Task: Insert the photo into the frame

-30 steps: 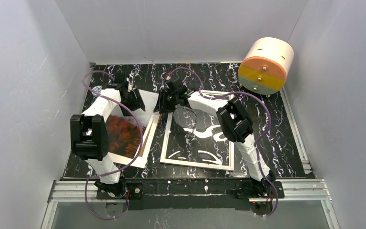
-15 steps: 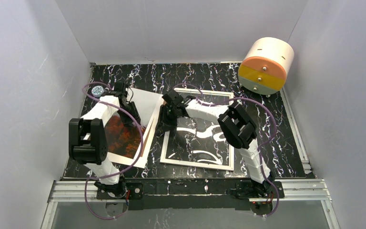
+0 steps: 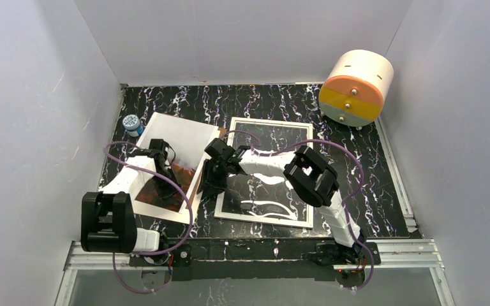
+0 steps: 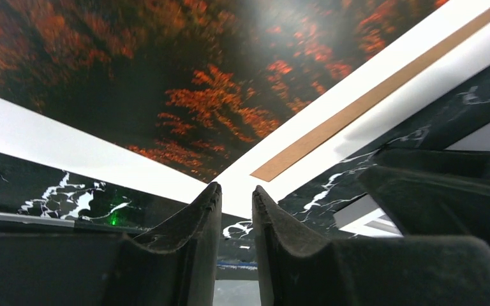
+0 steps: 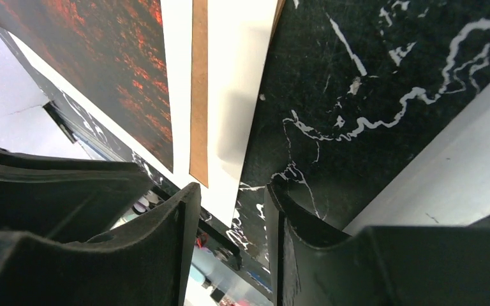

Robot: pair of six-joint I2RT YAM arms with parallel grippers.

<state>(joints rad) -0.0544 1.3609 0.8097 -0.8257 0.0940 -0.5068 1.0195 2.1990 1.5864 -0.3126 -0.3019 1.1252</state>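
Pickup looks to be your step: the photo [image 4: 166, 76] lies flat by the bench's [image 3: 357, 166] left edge, beside the empty frame [image 3: 274, 194], and your left gripper [image 4: 233, 191] and right gripper [image 5: 233, 188], jaws narrow and empty, need its edge.

The photo [image 4: 166, 76] glows red-orange on near-black, with a thin white border and a brown board strip [image 5: 199, 89] beside it. The frame [image 3: 261, 219] has a white rim. The table [image 3: 370, 178] is black with white veining, and the drum [image 3: 357, 80] is white, orange, yellow and grey.
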